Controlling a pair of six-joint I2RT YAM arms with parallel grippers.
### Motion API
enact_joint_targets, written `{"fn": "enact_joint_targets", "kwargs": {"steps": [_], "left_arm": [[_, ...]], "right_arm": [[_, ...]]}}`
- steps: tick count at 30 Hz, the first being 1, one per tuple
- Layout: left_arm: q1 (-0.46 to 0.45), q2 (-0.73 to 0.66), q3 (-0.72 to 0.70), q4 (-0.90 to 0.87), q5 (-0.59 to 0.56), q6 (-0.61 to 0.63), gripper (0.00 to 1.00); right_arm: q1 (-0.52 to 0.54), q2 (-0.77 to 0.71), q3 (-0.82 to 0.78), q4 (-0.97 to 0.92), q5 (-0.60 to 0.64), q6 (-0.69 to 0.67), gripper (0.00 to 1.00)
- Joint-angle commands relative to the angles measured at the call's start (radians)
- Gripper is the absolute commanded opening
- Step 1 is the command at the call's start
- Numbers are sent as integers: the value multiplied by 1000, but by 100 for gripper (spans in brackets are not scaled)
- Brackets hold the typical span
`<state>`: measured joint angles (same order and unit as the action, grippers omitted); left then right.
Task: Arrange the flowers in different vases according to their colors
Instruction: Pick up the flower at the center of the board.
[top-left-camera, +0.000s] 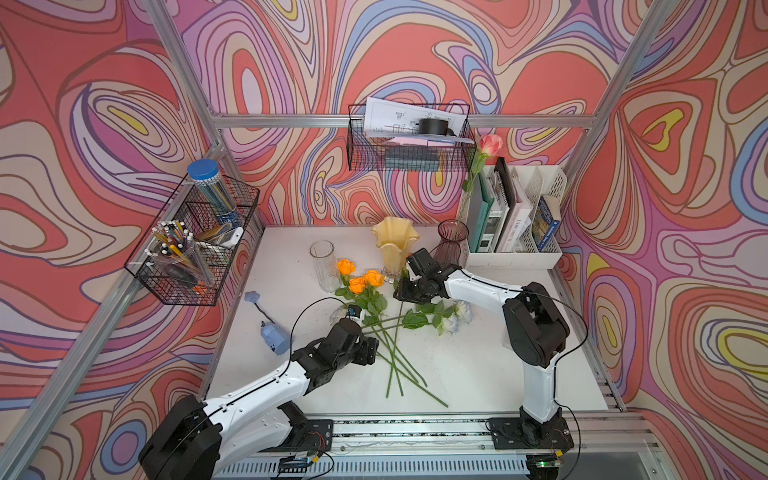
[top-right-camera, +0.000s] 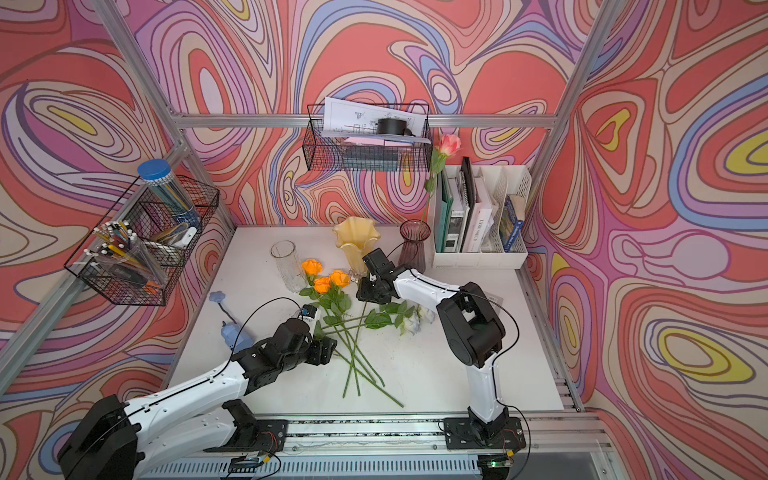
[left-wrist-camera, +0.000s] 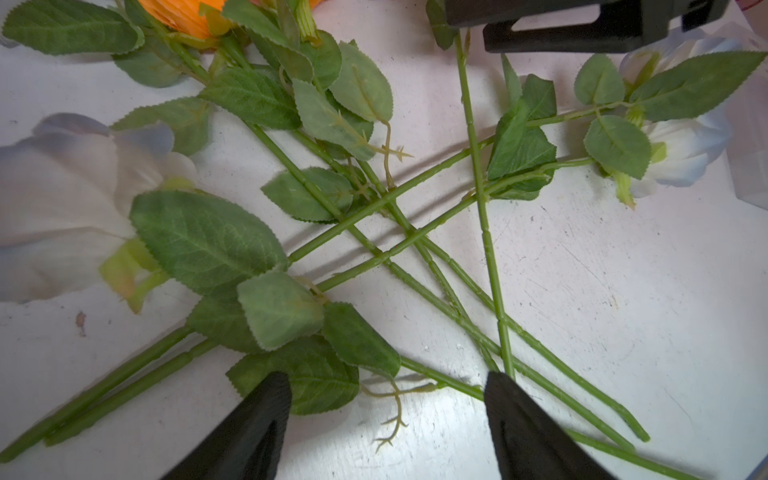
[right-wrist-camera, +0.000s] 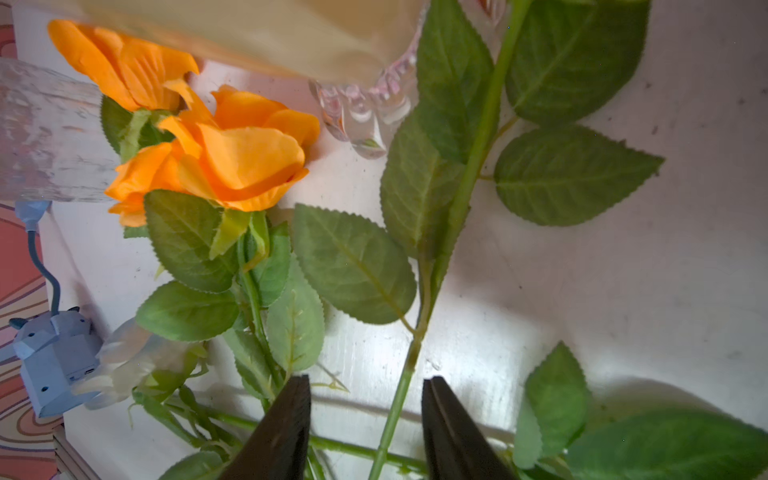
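Pick step, it seems: right end effector (right-wrist-camera: 368, 380), jaws apart, straddles one stem (right-wrist-camera: 415, 340) by the yellow vase (top-left-camera: 394, 241), at the counter's (top-left-camera: 478, 374) middle; bloom hidden. Nearby, left end effector (left-wrist-camera: 386, 374), also apart, hovers over crossed stems (left-wrist-camera: 411, 235). A pink rose (top-left-camera: 491, 144) stands in the purple vase (top-left-camera: 451, 245), back right corner. Next, likely: pinch, lift clear, match colour.

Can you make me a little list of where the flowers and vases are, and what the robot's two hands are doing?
Pink rose: standing in the purple vase
Orange roses: three, lying on the table by the clear vase
White roses: lying on the table
Clear vase: upright, empty
Yellow vase: upright, empty
Left gripper: open, over crossed stems
Right gripper: open, one stem between its jaws
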<state>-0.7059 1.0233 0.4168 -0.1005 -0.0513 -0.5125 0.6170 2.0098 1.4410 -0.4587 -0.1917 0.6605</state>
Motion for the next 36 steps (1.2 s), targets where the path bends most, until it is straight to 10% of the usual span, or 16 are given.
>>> {"fn": "enact_joint_targets", "kwargs": {"steps": [1, 8, 18, 36], "left_arm": [[9, -20, -10, -33, 5, 1, 79], [9, -29, -19, -39, -2, -1, 79], [10, -55, -32, -50, -12, 0, 79], [10, -76, -35, -57, -15, 6, 79]], "right_arm": [[7, 15, 4, 8, -6, 16, 45], [12, 71, 16, 41, -16, 24, 43], [13, 112, 51, 31, -11, 34, 0], [13, -260, -32, -22, 52, 94, 0]]}}
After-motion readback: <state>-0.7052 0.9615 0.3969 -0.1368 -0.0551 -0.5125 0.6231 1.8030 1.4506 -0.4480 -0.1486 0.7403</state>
